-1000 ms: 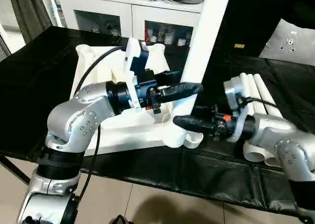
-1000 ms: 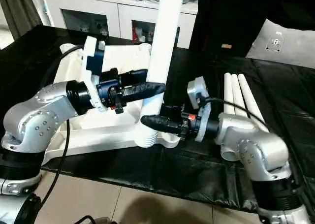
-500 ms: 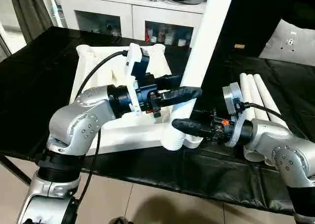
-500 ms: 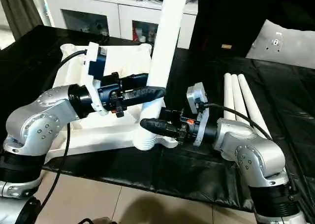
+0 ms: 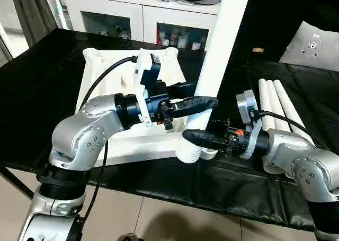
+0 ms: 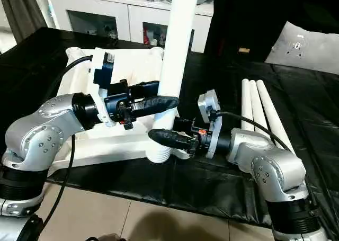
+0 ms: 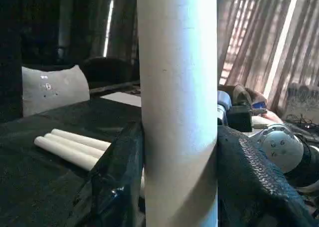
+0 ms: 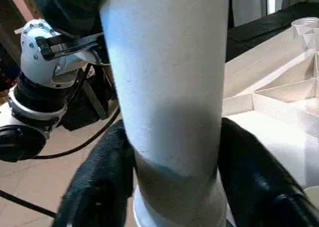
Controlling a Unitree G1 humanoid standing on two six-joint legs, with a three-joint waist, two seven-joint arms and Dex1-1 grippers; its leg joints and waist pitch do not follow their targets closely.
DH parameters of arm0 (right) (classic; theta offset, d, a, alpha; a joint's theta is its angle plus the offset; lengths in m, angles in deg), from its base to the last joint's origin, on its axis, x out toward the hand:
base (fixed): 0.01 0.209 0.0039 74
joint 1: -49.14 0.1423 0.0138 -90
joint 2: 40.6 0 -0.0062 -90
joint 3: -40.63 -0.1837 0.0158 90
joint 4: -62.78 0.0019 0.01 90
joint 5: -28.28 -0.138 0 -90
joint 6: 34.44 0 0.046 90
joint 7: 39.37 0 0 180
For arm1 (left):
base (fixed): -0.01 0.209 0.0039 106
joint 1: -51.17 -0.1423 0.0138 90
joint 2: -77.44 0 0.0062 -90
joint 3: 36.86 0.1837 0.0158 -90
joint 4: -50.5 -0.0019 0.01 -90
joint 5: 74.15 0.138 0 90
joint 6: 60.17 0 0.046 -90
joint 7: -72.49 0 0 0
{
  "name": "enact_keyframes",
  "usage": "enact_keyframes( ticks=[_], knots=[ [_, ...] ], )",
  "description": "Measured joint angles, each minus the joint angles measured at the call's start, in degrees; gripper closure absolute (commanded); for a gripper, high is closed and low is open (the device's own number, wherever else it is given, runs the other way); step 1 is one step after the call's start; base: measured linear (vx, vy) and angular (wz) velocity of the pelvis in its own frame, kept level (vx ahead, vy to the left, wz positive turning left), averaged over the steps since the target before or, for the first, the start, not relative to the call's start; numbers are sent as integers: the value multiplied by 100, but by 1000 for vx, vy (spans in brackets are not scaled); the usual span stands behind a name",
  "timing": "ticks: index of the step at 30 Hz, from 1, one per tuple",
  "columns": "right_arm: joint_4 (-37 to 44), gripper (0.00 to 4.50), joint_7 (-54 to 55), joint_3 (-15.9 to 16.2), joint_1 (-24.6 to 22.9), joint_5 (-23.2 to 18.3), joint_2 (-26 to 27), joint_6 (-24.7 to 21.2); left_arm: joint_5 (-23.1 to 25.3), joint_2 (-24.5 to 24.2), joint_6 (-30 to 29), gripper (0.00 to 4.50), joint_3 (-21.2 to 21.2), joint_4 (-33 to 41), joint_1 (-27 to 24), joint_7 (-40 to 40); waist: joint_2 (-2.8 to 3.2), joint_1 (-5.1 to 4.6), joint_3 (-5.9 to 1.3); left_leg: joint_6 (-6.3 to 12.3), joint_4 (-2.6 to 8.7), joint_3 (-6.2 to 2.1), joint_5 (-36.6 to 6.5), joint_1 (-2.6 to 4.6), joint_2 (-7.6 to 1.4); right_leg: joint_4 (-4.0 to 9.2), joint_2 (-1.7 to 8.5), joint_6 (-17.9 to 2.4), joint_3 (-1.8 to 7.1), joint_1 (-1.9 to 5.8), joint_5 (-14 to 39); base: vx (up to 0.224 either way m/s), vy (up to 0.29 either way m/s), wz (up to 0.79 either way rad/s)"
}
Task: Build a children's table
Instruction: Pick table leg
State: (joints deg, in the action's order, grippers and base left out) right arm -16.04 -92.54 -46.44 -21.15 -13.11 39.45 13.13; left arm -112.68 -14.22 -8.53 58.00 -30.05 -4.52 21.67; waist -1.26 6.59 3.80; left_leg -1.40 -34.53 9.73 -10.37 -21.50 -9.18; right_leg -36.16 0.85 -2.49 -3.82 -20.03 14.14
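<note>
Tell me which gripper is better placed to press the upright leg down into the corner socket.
Probably the left gripper: it clamps the upright leg higher up. The right gripper holds it just above the corner socket, better for steadying.

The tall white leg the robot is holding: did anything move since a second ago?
Hardly anything. The tall leg is still held upright beside the near corner socket of the upside-down tabletop. The left pincer stays clamped on it higher up and the right pincer lower down, near the socket; the right one crept slightly along the leg's base. The three spare legs have not moved.
</note>
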Motion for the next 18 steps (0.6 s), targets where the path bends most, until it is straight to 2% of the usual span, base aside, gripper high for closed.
enact_keyframes(
  ticks=[3,6,7,8,11,13,15,18],
  knots=[
    [0,251,6,4,-3,13,13,21,6,-1,0,264,0,0,0,8,0,0,0,0,0,1,0,0,0,0,0,0,0,0,0,0,0,0],
    [-2,252,39,4,-73,78,57,50,181,-46,94,264,95,0,1,49,0,6,0,0,0,1,0,-1,0,0,1,0,-1,0,0,0,0,0],
    [-13,255,104,5,-114,149,75,72,298,-48,139,208,172,-13,2,125,0,8,0,0,0,1,0,0,0,0,3,0,-1,1,0,0,0,0],
    [-18,255,176,21,-138,208,100,95,357,-37,158,194,206,-50,2,173,0,3,0,0,0,1,0,0,1,0,3,1,-1,1,0,0,0,0],
    [-82,256,489,88,-184,481,257,293,622,-41,225,188,265,-150,-9,377,2,-13,-1,-4,0,2,0,0,0,-2,4,5,-2,0,-5,0,0,0],
    [-127,257,689,102,-184,630,359,477,721,-31,243,158,290,-152,-40,481,2,-20,-1,-11,1,2,-3,1,0,-3,4,5,-2,0,-6,0,0,0],
    [-140,257,861,95,-182,747,464,619,832,-27,318,151,294,-148,-95,583,3,-22,-2,-16,1,3,-7,3,0,-3,4,5,-2,1,-6,0,0,0],
    [-296,257,1226,95,-181,987,758,837,1226,44,658,114,400,-146,-208,924,4,-29,-2,-21,1,3,-9,2,1,-3,5,4,-1,1,-6,0,0,0]
  ],
)
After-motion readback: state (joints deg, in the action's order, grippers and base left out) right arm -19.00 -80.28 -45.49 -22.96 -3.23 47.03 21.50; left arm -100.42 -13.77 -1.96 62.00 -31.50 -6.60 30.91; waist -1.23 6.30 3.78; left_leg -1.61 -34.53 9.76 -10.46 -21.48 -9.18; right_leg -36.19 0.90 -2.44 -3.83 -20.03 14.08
